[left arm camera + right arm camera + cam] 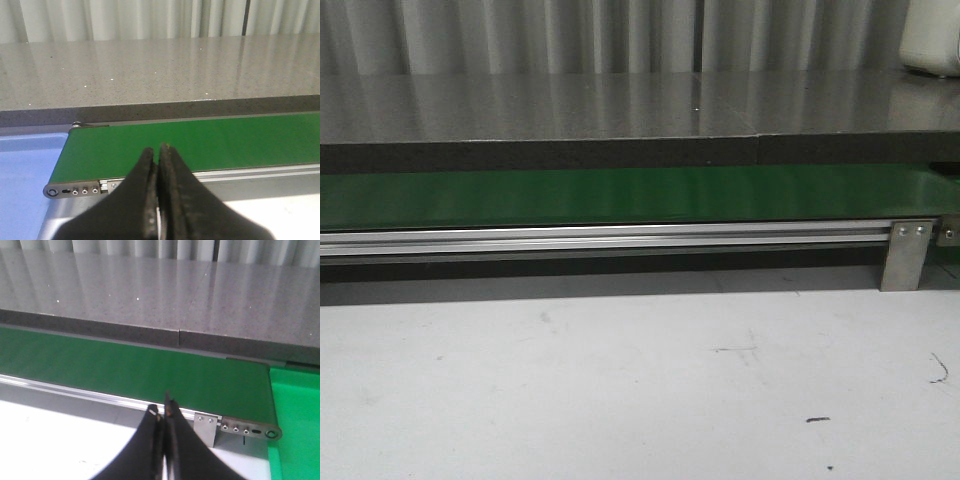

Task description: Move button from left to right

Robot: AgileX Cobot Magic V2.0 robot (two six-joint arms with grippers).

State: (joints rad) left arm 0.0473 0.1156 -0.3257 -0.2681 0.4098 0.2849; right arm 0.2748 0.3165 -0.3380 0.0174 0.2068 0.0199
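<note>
Black fingers of the left gripper [159, 150] were pressed together with nothing between them, their tips hanging over the near edge of the green belt [200, 145] close to its left end. Just beside that end sat the belt's roller cap and a row of small screws [85, 191] in the aluminium side rail, and past the end lay a pale blue surface [25, 190]. The right gripper [164, 407] was likewise closed tight and held nothing, poised over the rail near the belt's right end, where a metal bracket [206, 427] dropped from the rail to the white tabletop [60, 440]. Beyond that end lay a bright green surface [297, 415]. Seen from the front, the belt ran across the whole width behind the silver rail [600, 238], with the white tabletop in the foreground marked by a few dark scuffs. Behind the belt stretched a grey speckled stone slab [620, 105], and behind that a pleated curtain [570, 35]. The button did not show in any of the three views, so its place could not be told.
</note>
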